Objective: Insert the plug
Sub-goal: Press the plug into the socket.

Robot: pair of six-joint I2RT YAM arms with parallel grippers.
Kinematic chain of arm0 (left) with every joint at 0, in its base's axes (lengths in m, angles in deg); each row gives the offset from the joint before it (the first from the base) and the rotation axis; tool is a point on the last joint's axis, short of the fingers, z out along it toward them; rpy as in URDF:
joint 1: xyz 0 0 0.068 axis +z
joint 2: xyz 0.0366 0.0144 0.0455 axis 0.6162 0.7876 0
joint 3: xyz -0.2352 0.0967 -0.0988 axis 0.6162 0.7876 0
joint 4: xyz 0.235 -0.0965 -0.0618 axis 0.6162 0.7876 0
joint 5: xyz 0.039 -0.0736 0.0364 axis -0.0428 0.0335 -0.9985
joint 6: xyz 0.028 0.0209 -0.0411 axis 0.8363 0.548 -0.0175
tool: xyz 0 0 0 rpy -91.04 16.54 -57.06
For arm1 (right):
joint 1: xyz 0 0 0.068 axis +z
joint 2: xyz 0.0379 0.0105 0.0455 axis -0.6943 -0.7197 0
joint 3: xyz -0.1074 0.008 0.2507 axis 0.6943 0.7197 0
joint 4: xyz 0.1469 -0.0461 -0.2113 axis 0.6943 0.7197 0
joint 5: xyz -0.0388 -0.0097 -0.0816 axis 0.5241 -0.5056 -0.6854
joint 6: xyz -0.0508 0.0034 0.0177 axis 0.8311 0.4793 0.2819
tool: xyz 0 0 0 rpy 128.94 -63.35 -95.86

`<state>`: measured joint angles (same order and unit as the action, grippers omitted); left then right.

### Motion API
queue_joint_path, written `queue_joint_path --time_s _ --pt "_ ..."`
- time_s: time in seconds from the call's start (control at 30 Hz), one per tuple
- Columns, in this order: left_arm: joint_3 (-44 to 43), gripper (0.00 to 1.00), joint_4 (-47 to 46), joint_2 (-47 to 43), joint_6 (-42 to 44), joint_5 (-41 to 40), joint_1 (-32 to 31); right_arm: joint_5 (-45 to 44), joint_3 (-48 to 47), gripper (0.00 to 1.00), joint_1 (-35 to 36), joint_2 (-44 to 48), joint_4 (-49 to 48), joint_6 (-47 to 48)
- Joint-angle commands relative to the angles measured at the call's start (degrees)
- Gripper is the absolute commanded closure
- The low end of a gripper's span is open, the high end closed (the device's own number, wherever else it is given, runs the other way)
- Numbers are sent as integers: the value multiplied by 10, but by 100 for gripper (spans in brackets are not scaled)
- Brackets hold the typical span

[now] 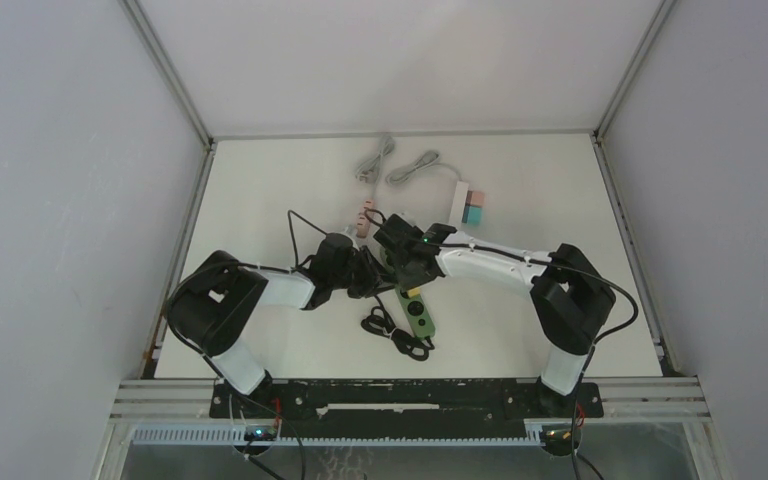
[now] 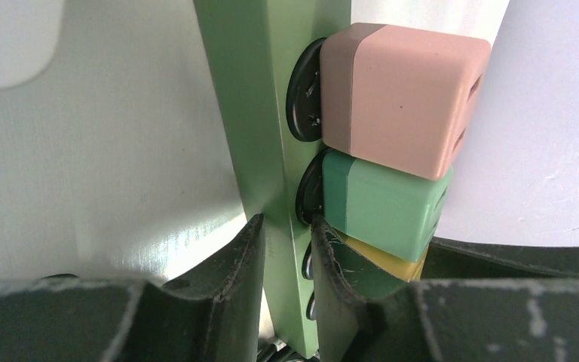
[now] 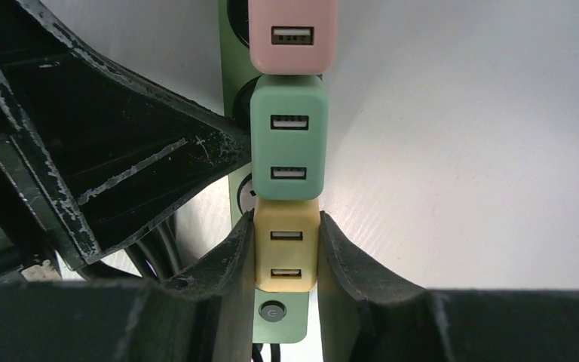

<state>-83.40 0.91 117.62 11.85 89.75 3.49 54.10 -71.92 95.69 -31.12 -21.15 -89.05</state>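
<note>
Clamping the yellow plug (image 3: 286, 260) by its sides, the right claw (image 3: 286, 226) holds it on the green power strip (image 2: 252, 90), touching the green plug (image 3: 288, 136). The left claw (image 2: 286, 225) is clamped on the strip.

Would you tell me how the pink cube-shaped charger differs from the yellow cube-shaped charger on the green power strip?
The pink cube-shaped charger stands free, while the yellow cube-shaped charger is clamped in the right gripper. The yellow one sits nearest the round button; the pink one is farthest from it, beyond the green charger. Both are boxy USB chargers on the green power strip.
</note>
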Motion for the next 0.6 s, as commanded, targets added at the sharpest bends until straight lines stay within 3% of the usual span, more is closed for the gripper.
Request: queue_joint_path --time_s 0.0,0.57 --pt "-3 68 10 2 5 4 -4 30 63 100 -22 -62 14 3" --pt "-1 68 10 1 4 3 -5 22 32 100 41 -118 23 -13"
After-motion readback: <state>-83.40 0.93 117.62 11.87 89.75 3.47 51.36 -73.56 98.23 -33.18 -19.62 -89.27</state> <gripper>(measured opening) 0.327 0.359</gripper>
